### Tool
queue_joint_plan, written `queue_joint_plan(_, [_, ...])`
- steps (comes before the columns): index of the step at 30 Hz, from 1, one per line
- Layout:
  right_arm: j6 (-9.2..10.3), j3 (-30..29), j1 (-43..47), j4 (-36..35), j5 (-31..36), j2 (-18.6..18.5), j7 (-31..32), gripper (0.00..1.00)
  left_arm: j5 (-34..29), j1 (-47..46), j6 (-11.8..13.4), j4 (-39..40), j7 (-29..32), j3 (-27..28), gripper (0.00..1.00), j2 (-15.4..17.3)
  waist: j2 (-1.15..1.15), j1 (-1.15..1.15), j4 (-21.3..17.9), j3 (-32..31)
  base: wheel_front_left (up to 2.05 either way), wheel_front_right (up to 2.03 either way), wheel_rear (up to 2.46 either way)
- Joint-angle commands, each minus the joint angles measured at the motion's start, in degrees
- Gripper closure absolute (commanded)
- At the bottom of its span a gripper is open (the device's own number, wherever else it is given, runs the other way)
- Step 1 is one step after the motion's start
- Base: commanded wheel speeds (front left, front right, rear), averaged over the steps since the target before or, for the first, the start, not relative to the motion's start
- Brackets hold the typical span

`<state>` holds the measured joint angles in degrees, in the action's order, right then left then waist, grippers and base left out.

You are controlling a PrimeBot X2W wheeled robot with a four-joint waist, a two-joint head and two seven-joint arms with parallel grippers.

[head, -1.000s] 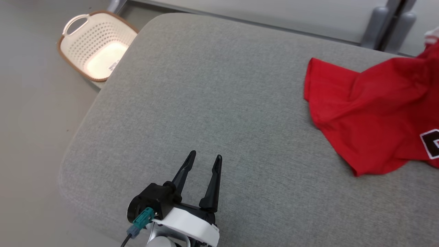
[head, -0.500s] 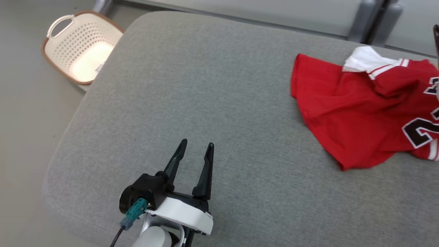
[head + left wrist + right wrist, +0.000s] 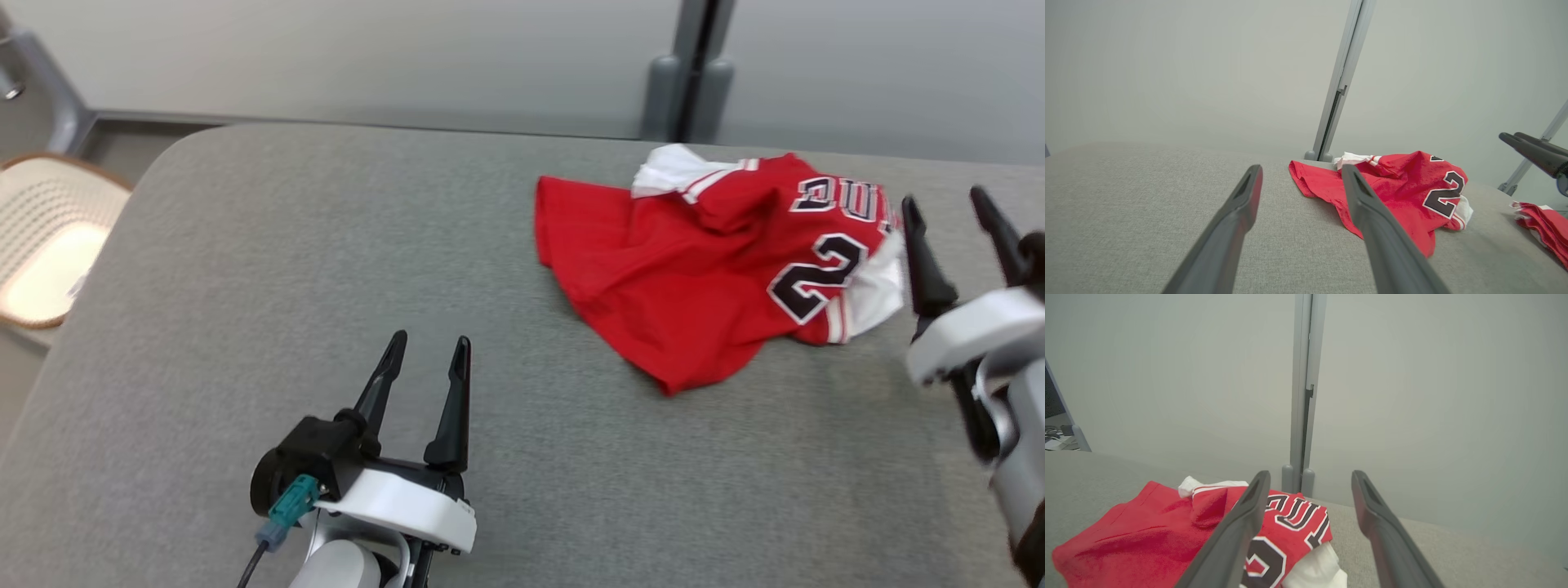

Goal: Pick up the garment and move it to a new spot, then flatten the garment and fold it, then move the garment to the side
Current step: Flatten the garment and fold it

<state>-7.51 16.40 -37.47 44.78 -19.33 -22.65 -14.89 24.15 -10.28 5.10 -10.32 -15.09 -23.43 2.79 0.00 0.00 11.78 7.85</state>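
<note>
Right gripper (image 3: 940, 202): hung open, empty, at frame's right edge, just right of crumpled red-and-white numbered cloth jersey (image 3: 702, 269). Left gripper (image 3: 430, 339): stood open, lower left, well apart.

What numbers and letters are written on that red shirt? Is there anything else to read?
"2": a big black number with a white edge, on the red shirt.
"UL": black letters with white edges beside the number on the same shirt, upright in the head view. Folds hide the rest of the word, so it cannot be read whole.
No other words or signs can be read.
</note>
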Motion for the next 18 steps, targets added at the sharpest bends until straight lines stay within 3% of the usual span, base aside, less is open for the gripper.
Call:
queue_joint_plan(1, [0.04, -2.2, 5.2, -3.9, 0.2, 1.6, -0.4, 0.0, -0.6, 0.9, -0.3, -0.4, -0.1, 0.6, 0.0, 0.2, 0.0, 0.0, -4.5, -2.6, 0.0, 0.0, 0.0])
queue_joint_plan(7, [0.03, -9.9, 18.7, -14.3, 3.2, 7.9, -0.4, 0.0, -0.3, 2.2, -0.5, -1.6, -0.1, 1.0, 0.0, 0.3, 0.0, 0.0, -8.3, -3.7, 0.0, 0.0, 0.0])
queue_joint_plan(13, [0.03, -13.1, 24.1, -18.1, 6.0, 11.6, -0.4, 0.0, -0.6, 2.6, -0.9, -2.4, -0.1, 1.3, 0.0, 0.2, 0.0, 0.0, -10.3, -3.6, 0.0, 0.0, 0.0])
queue_joint_plan(18, [0.03, -14.3, 24.5, -19.1, 7.6, 12.7, 0.1, 0.0, -0.8, 1.6, -1.1, -2.5, -0.1, 1.2, 0.0, 0.2, 0.0, 0.0, -10.5, -2.9, 0.0, 0.0, 0.0])
